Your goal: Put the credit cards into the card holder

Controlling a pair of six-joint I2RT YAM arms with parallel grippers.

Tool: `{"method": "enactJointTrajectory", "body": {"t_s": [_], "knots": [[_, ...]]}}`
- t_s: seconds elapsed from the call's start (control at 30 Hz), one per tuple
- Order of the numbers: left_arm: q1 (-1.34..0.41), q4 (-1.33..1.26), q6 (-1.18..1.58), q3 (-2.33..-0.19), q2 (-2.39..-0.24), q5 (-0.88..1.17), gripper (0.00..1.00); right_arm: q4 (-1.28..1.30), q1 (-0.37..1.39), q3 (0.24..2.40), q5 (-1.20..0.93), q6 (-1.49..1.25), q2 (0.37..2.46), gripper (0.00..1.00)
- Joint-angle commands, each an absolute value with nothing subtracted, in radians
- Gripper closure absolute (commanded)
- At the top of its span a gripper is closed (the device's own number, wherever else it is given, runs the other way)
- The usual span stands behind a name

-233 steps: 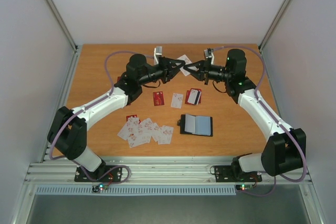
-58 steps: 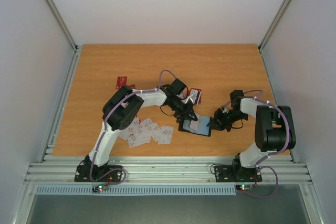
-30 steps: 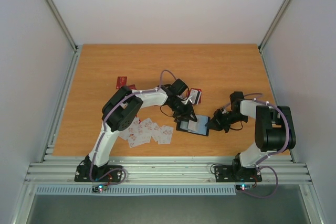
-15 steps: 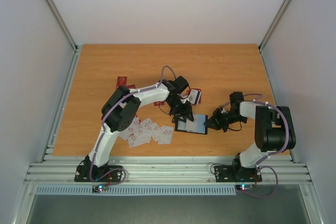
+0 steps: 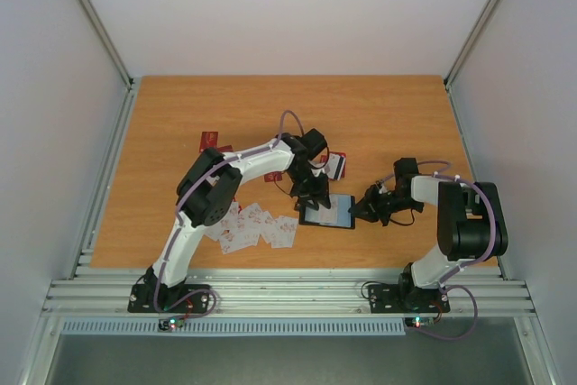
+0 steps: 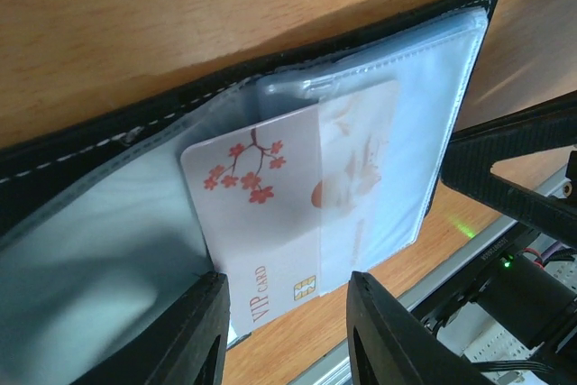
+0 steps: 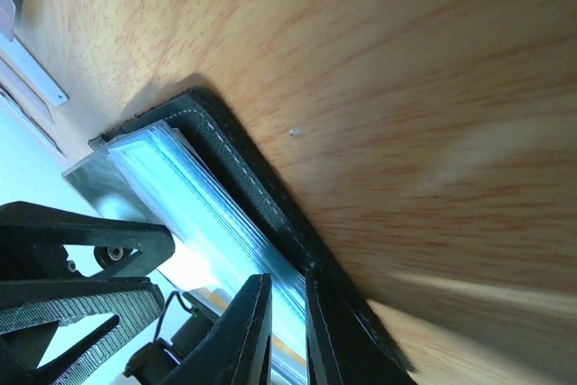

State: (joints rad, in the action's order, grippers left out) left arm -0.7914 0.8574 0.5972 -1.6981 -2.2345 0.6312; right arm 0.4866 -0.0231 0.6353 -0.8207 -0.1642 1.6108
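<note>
The black card holder point(image 5: 334, 214) lies open on the table, its pale clear sleeves up. In the left wrist view a white credit card point(image 6: 261, 214) with red blossoms and "VIP CARD" sits about half inside a clear sleeve point(image 6: 424, 132). My left gripper point(image 5: 312, 199) is over the holder's left part, open, its fingers either side of the card's outer end point(image 6: 287, 281). My right gripper point(image 5: 360, 211) is shut on the holder's right edge, pinching the sleeves between its fingers point(image 7: 287, 275). Other credit cards lie loose on the table.
Several white cards with red marks point(image 5: 251, 226) lie fanned at the front left. A red card point(image 5: 209, 140) lies further back left. Red cards and one with a dark stripe point(image 5: 334, 165) lie just behind the holder. The table's front rail point(image 5: 288, 295) is near.
The holder has slid slightly to the left with both grippers on it. The left arm's wrist has turned.
</note>
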Motion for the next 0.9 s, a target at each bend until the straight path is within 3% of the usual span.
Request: {"method": "enactJointTrajectory", "body": {"t_s": [0.0,0.87], "knots": [[-0.807,0.892,0.607,-1.736,-2.278,0.617,0.62,0.441,-0.015,0.607,-0.768,-0.190,1.654,0.87],[-0.817,0.897,0.626,-1.705,-2.240,0.480,0.62,0.456,-0.015,0.612,-0.780,-0.161,1.666,0.87]]}}
